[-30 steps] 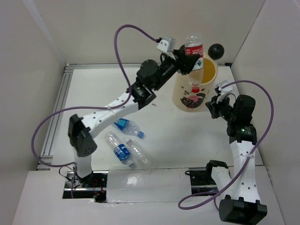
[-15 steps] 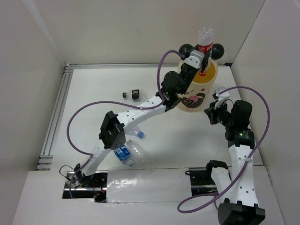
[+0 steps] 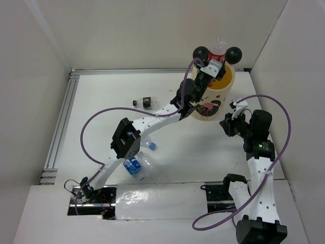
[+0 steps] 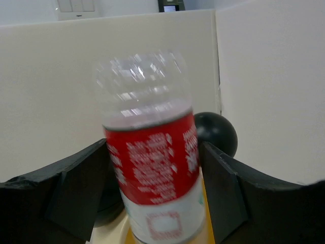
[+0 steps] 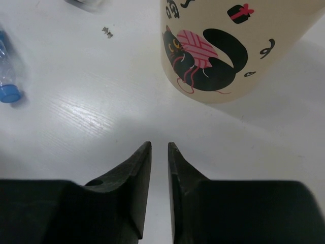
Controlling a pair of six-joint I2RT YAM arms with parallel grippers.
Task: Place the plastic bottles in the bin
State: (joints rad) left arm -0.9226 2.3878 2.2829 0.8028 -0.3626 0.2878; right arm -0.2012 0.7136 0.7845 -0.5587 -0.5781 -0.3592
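Carrying everything: white surface, faintly grained up close, an aluminium rail along its left edge.
Room: plain cream walls closing in on the left, far and right sides.
Bin: cream cylinder at the far right of the surface, yellowish inside, two black ball ears on the rim, a black cat with pink yarn printed on its side.
Red-labelled bottle: let go between the opening left fingers, on end and a little tilted, clear end up, directly over the bin's mouth between the ears; lower end out of sight.
Left fingers: opening wider than the bottle, no longer gripping the red label.
Right fingers: narrow, only a slim gap between the tips, holding nothing; pointing down at the surface near the bin's base, apart from it.
Dark-labelled bottle: lying on the surface left of the bin, well apart from both sets of fingers.
Blue-labelled bottles: lying together near the front edge, partly under the left arm, well apart from both sets of fingers; one blue cap at the left edge of the right wrist view.
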